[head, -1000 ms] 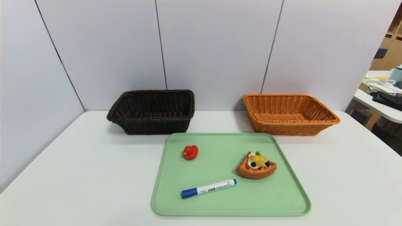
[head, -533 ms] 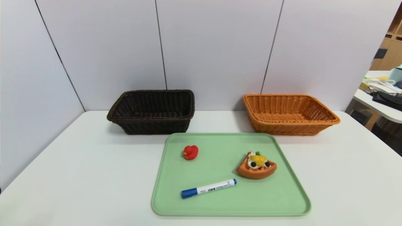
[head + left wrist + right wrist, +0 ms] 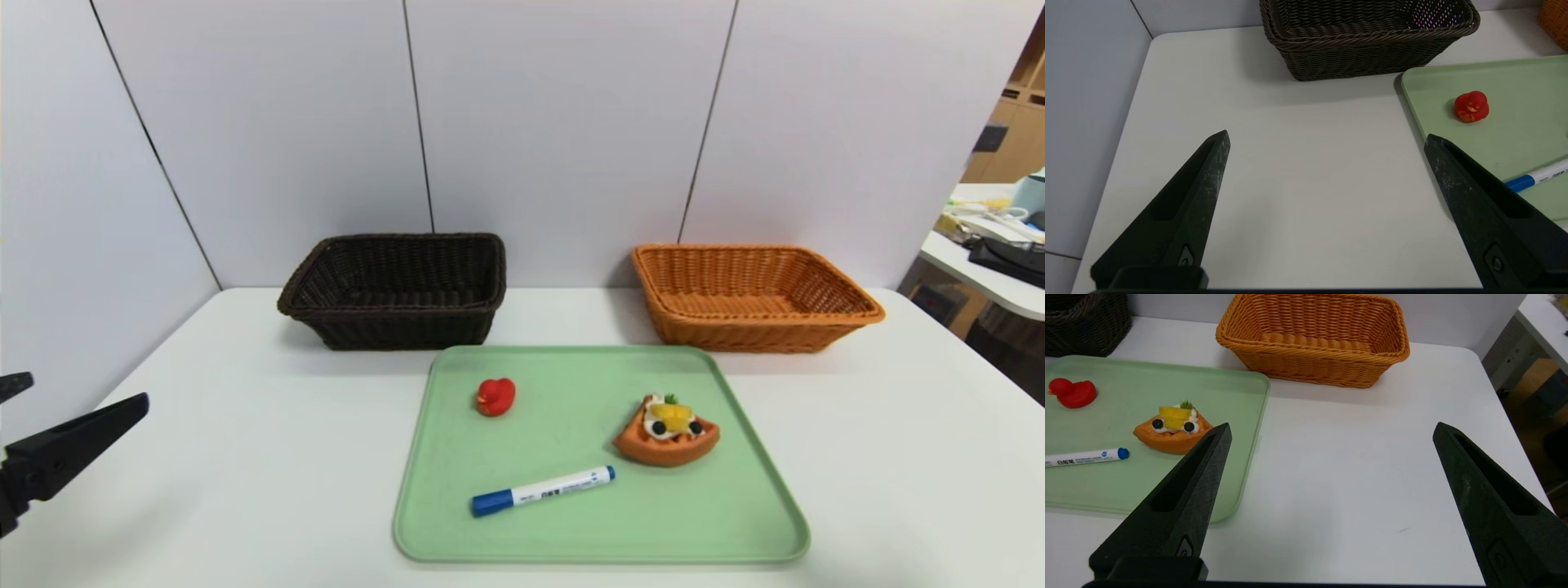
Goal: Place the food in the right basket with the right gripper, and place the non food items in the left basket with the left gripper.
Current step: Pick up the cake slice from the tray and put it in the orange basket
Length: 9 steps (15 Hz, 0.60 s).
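Head view. Left gripper (image 3: 49,412) cut off at the frame's left edge, well left of the green tray (image 3: 506,523); only two dark finger tips visible, spread apart, holding nothing. Right gripper out of frame. Tray central on the white bench (image 3: 245,457), fully in view. On the tray: red rubber duck (image 3: 495,396) at the far left part, waffle wedge (image 3: 667,433) toward the right side, marker pen (image 3: 543,490) near the front, lying slantwise, blue cap pointing left. Left basket (image 3: 396,290), dark brown, behind the tray's far left corner; right basket (image 3: 751,296), orange, behind its far right corner; both close to the grey wall panels. Bare bench on either side of the tray. Neighbouring table at the right edge, cut off, contents hard to make out.

Left wrist view. Left gripper (image 3: 1327,141) with fingers (image 3: 1196,192) wide apart over bare bench, beside the tray (image 3: 1527,77), nothing between them. Duck (image 3: 1471,106) just inside the tray's rim. Pen (image 3: 1537,176) partly hidden behind one finger and cut by the frame. Dark basket (image 3: 1367,49) beyond, its far rim cut off. Bench edge meeting the wall alongside.

Right wrist view. Right gripper (image 3: 1331,435) likewise spread, empty, level over bare bench beside the tray (image 3: 1224,388). Waffle wedge (image 3: 1171,430) near the tray's rim, its near corner hidden by one finger (image 3: 1188,490). Pen (image 3: 1086,456) and duck (image 3: 1072,393) farther in, pen cut off by the frame. Orange basket (image 3: 1314,355) beyond the tray's corner, whole. Rounded bench corner and drop to the floor on the far side from the tray.
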### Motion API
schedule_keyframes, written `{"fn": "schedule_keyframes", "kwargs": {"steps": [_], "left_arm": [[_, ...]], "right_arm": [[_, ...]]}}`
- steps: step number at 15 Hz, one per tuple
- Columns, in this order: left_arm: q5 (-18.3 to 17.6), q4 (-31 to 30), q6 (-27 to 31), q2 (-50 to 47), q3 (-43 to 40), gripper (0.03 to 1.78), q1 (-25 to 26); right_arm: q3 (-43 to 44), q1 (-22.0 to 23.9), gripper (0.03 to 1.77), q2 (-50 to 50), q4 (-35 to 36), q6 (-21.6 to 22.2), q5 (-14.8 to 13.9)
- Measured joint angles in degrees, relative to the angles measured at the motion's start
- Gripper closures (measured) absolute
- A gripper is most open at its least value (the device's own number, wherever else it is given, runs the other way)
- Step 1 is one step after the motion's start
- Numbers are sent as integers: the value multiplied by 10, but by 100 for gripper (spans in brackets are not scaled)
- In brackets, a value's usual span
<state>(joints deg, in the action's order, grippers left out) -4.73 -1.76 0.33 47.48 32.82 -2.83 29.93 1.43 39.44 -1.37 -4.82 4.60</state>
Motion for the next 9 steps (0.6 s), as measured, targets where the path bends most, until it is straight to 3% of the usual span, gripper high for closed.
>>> {"fn": "schedule_keyframes", "kwargs": {"steps": [3,9], "left_arm": [[2,-27,-21,35,-27,12,-21],[10,-25,-28,51,-31,12,-47]], "right_arm": [[-18,-21,10,59,71,6,-2],[-11,-65,10,110,74,42,-12]]}}
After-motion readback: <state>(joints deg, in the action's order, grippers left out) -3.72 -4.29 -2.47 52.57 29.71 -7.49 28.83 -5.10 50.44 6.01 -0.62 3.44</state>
